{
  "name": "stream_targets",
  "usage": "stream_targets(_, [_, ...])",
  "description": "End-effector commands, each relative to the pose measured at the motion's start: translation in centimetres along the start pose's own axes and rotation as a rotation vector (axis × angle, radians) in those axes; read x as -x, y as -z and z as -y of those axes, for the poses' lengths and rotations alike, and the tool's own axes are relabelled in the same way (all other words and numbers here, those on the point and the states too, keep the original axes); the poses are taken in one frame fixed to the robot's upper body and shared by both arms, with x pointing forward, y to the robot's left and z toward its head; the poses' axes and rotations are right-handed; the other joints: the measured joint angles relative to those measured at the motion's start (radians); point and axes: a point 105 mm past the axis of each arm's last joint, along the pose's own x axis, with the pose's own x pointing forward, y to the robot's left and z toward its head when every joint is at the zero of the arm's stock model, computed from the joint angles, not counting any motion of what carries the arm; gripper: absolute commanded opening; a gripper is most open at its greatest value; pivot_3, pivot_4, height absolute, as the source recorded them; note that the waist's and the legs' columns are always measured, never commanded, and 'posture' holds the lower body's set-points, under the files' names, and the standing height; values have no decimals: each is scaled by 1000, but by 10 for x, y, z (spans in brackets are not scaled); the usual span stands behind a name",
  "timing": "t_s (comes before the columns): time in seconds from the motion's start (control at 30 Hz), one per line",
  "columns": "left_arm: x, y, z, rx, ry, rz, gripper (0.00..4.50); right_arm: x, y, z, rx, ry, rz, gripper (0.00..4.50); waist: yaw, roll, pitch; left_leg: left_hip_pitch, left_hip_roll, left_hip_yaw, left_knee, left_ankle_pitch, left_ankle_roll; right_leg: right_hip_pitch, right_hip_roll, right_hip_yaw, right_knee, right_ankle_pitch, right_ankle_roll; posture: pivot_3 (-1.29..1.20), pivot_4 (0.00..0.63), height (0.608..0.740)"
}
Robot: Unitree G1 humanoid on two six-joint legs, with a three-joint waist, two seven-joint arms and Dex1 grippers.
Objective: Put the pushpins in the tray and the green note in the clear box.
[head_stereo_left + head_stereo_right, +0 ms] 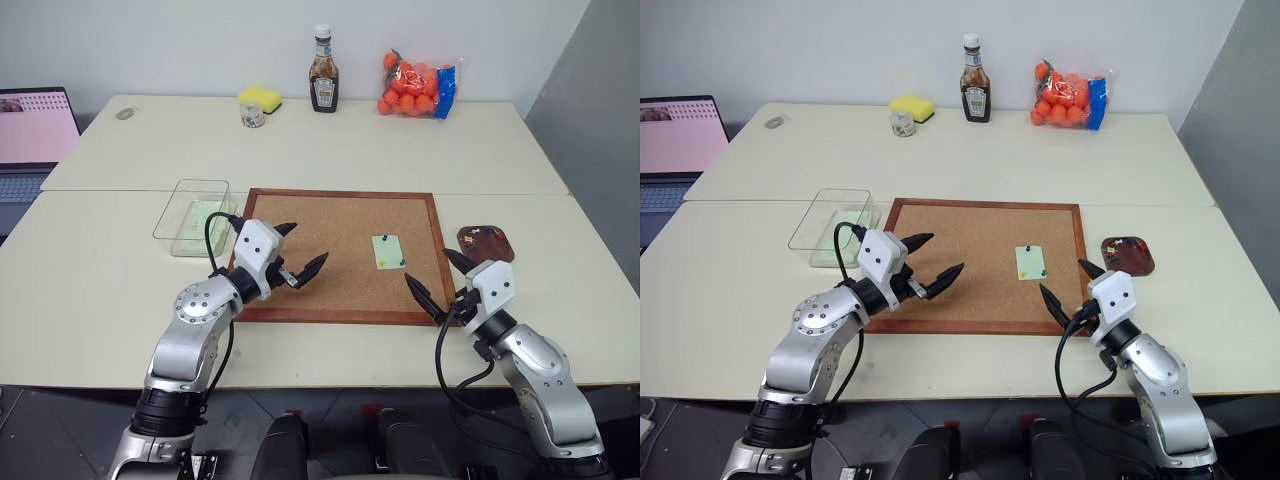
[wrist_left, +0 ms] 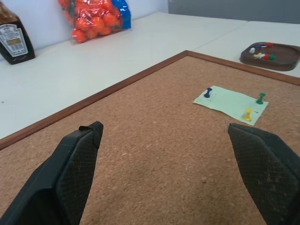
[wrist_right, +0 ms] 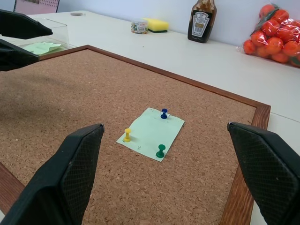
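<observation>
The pale-green note (image 1: 389, 251) lies on the right part of the corkboard (image 1: 330, 225), held by three pushpins: blue (image 3: 164, 113), yellow (image 3: 127, 135) and green (image 3: 161, 151). The dark oval tray (image 1: 486, 242) with small colourful bits sits just off the board's right edge. The clear box (image 1: 193, 215) stands off the board's left edge with pale-green paper inside. My left gripper (image 1: 308, 243) hovers open over the board's left part, pointing toward the note. My right gripper (image 1: 427, 265) is open over the board's front right corner, just in front of the note.
Along the far table edge stand a sauce bottle (image 1: 323, 83), a yellow sponge (image 1: 260, 98), a small jar (image 1: 252, 116) and a bag of oranges (image 1: 415, 85). A laptop (image 1: 35, 140) sits at the far left.
</observation>
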Motion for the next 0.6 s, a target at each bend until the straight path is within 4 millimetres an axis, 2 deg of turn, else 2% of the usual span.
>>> stream_targets(0.03, [3, -5, -4, -19, -4, 19, 4500, 3, -14, 1, 32, -13, 40, 4465, 0, 0, 0, 0, 0, 0, 0, 0, 0, 0, 0, 0, 0, 0, 0, 0, 150, 740])
stream_targets(0.23, [7, 4, -2, -1, 25, -10, 4500, 5, -14, 3, 36, -15, 37, 4465, 0, 0, 0, 0, 0, 0, 0, 0, 0, 0, 0, 0, 0, 0, 0, 0, 150, 740])
stream_targets(0.6, [9, 15, -15, -31, 10, -57, 2537, 3, -17, 1, 39, -25, 44, 4500, 0, 0, 0, 0, 0, 0, 0, 0, 0, 0, 0, 0, 0, 0, 0, 0, 150, 740])
